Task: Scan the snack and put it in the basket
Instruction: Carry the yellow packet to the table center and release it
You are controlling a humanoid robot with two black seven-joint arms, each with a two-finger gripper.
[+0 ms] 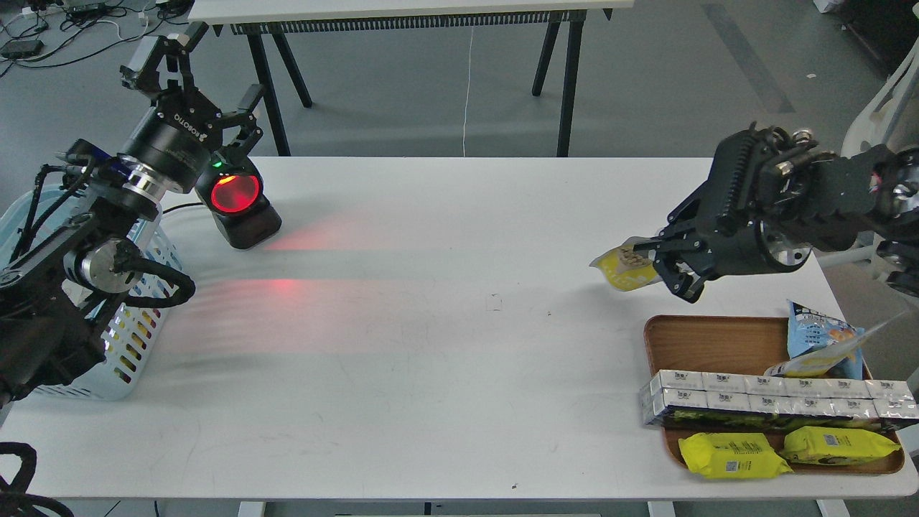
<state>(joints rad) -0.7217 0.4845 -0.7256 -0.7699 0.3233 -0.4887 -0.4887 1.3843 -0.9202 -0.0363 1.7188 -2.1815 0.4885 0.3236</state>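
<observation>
The snack (626,267), a small silvery pouch with a yellow panel, hangs above the white bench (431,323) at its right side, clamped at one end in the right claw (657,267). Its free end juts leftward from the fingertips, long axis roughly level and pointing across the bench toward the far left. There a black scanner (239,205) with a glowing red window stands on the bench beside the left arm (215,136), whose claw is open and empty, its red light falling across the bench top toward the pouch. The two are well apart, most of the bench's width between them, so the coming move appears to be a leftward carry by the right arm into that beam. The light blue basket (136,337) stands at the bench's left edge, just beside the left arm and partly hidden by it, farther still from the pouch. Below the right claw, a wooden tray (689,341) holds yellow packets (732,456), a blue bag (815,337) and a row of white cartons (775,398).
</observation>
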